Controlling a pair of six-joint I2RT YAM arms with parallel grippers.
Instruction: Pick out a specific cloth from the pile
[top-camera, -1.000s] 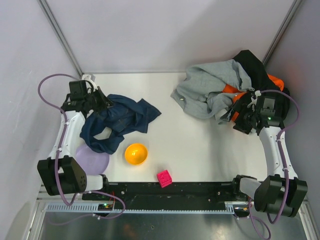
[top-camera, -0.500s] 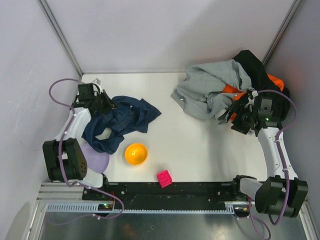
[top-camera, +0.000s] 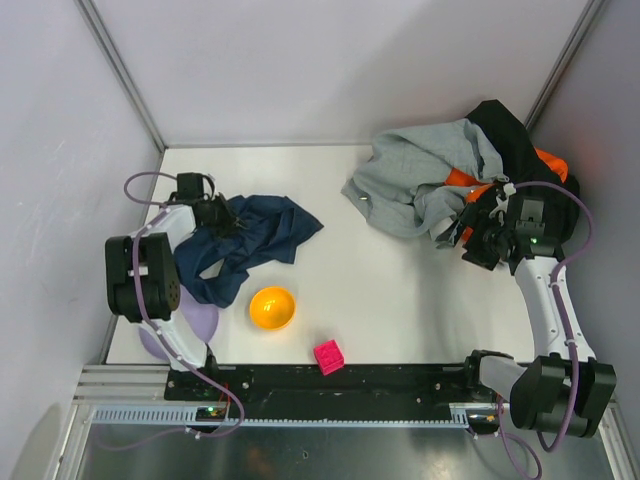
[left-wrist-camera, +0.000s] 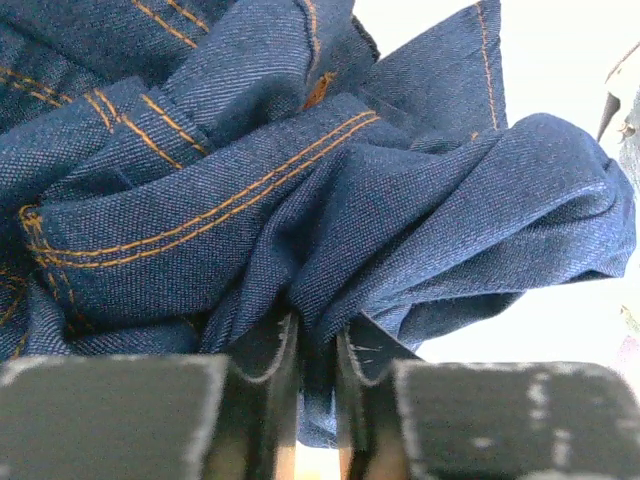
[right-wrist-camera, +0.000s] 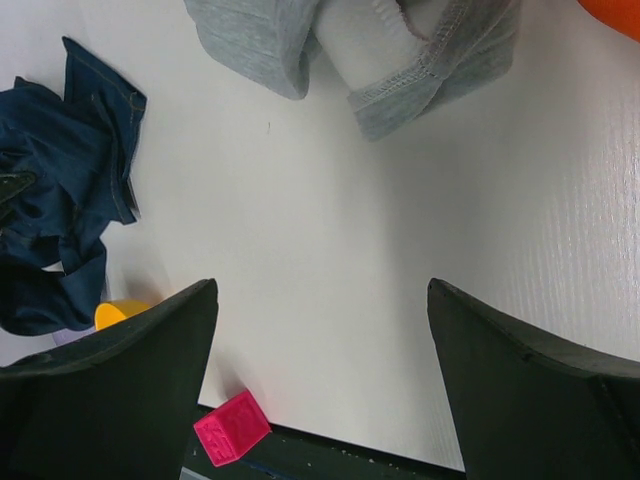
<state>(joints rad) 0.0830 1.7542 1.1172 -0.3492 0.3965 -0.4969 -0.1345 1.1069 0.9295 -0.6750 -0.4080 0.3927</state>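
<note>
The cloth (top-camera: 262, 232) is a dark navy denim garment with orange stitching, lying crumpled at the table's left. My left gripper (top-camera: 214, 214) is at its far left edge. In the left wrist view the gripper (left-wrist-camera: 318, 350) is shut on a fold of the cloth (left-wrist-camera: 300, 180). The pile (top-camera: 440, 175) of light grey, orange and black garments lies at the far right. My right gripper (top-camera: 470, 236) hovers at the pile's near edge. It is open and empty (right-wrist-camera: 320, 290) over bare table. The pile's grey hem (right-wrist-camera: 390, 50) and the cloth (right-wrist-camera: 60, 200) show in the right wrist view.
An orange bowl (top-camera: 272, 307) sits just in front of the cloth. A pink cube (top-camera: 329, 356) lies at the table's near edge and also shows in the right wrist view (right-wrist-camera: 230, 428). A lavender plate (top-camera: 198, 322) lies under the left arm. Walls close in the left, back and right.
My left gripper has moved right from the far left corner, and the cloth's left edge has bunched and shifted with it. The left arm has folded back. The right arm has barely moved.
</note>
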